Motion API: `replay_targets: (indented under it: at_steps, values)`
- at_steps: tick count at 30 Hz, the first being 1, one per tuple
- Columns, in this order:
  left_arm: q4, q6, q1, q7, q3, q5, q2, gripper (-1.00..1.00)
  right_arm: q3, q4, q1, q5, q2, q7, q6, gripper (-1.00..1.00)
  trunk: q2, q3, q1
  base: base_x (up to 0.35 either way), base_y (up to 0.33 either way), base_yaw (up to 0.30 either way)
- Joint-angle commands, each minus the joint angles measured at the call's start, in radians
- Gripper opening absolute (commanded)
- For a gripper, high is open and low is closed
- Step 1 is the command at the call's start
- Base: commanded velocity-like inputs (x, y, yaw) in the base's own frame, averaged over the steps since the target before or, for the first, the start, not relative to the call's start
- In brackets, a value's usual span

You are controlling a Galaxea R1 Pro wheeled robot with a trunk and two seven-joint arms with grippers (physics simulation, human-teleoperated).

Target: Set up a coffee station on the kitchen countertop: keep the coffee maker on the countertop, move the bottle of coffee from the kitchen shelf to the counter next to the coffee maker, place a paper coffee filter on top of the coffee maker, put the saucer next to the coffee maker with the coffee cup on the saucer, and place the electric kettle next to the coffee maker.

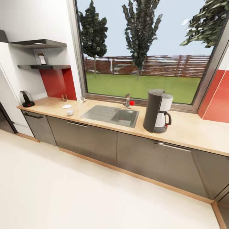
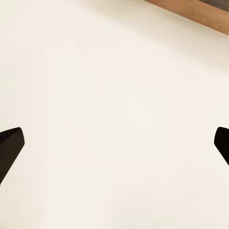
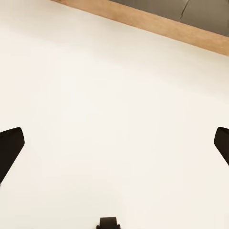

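Observation:
The coffee maker (image 1: pixel 156 111) stands tall and dark grey on the kitchen countertop (image 1: pixel 190 128), right of the sink. At the counter's far left end sits the electric kettle (image 1: pixel 26 98). Between them, left of the sink, lie the white saucer (image 1: pixel 66 106) and, just in front of it, the coffee cup (image 1: pixel 70 112) directly on the worktop. By the window's corner leans the paper coffee filter (image 1: pixel 83 99). The bottle of coffee (image 1: pixel 42 58) is a small dark shape on the wall shelf. My left gripper (image 2: pixel 114 145) and right gripper (image 3: pixel 114 145) hang open over pale floor.
A steel sink (image 1: pixel 111 115) with a faucet (image 1: pixel 127 101) is set in the counter under the big window. Grey cabinet fronts (image 1: pixel 86 140) run below, with a wooden plinth (image 3: pixel 157 24) at floor level. Wide cream floor (image 1: pixel 79 194) lies between me and the cabinets.

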Motion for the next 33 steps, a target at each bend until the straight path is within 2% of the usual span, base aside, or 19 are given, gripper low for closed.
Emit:
replay_targets:
  at_steps: [1,16,33]
  values:
    - [0.001,-0.003,-0.001,-0.001,-0.002,0.008,0.000,1.00,-0.001,0.000,-0.001,0.001,0.000,0.000,-0.003,1.00,-0.002,-0.002,0.001,0.339,0.068,0.007]
    - [0.001,-0.002,-0.001,-0.001,-0.001,0.010,0.000,1.00,-0.001,0.001,-0.001,0.002,0.000,0.000,-0.003,1.00,-0.002,-0.002,0.001,0.329,0.141,0.009]
    - [0.001,-0.004,-0.001,-0.001,-0.001,0.010,0.000,1.00,-0.001,0.001,-0.001,0.002,0.001,0.000,-0.003,1.00,-0.002,-0.002,0.001,0.312,0.164,0.255]
